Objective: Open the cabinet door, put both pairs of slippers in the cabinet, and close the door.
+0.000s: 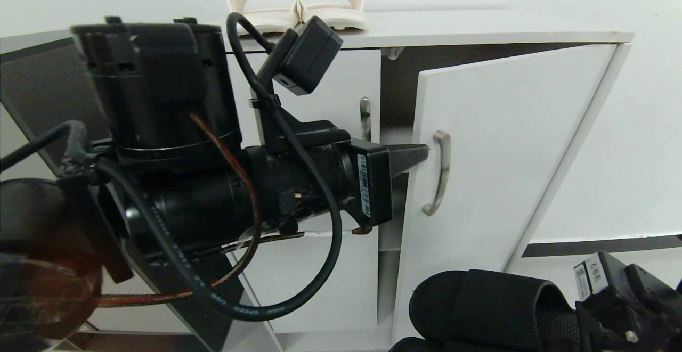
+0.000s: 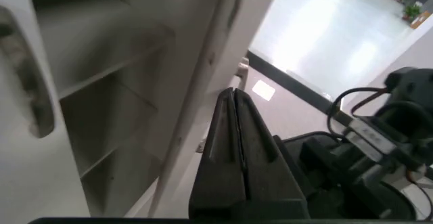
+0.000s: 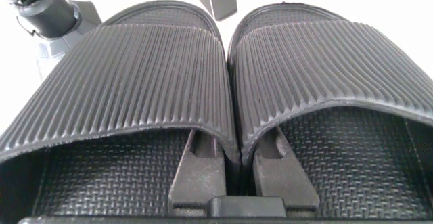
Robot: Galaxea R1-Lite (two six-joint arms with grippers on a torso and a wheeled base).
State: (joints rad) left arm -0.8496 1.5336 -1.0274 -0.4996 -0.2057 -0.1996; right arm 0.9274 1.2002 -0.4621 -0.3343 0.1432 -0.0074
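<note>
Closest to the lens: the bulky black left arm (image 1: 176,144), crossing the head view from the left and blocking much of the front of the white cabinet (image 1: 479,24). Thick black cable (image 1: 333,235) looped around it, with white print along the sheath, too small to make out. Small black camera box (image 1: 309,56) perched above the wrist. White barcode label (image 1: 364,184) stuck on the wrist's end face, characters not legible.

Left pincer (image 1: 413,157) clenched on nothing, both fingers pressed flat together. Tip at the gap between the two doors, just beside the silver handle (image 1: 439,173) of the right door (image 1: 506,155). Contact with the door's edge: cannot tell. Right door swung partly open, dark interior visible along its top. Bare white shelves (image 2: 101,55) inside, seen from the left wrist. Left door (image 1: 351,75) flush with the cabinet front, mostly hidden behind the arm.

Right pincer (image 3: 235,149) grasping the black slippers (image 1: 479,304): one finger tucked inside each slipper, squeezing the two inner side walls together. Ribbed straps side by side, textured footbeds beneath. Pair held low on the right, in front of the open door and outside the cabinet. Two small white stickers (image 1: 589,277) on the right arm, print unreadable.

Cream slippers (image 1: 295,0) on top of the cabinet, side by side and touching, toward its left end, partly behind the cable and the camera box.

Plain white wall (image 1: 639,128) behind, with a dark strip (image 1: 602,245) low along it.
</note>
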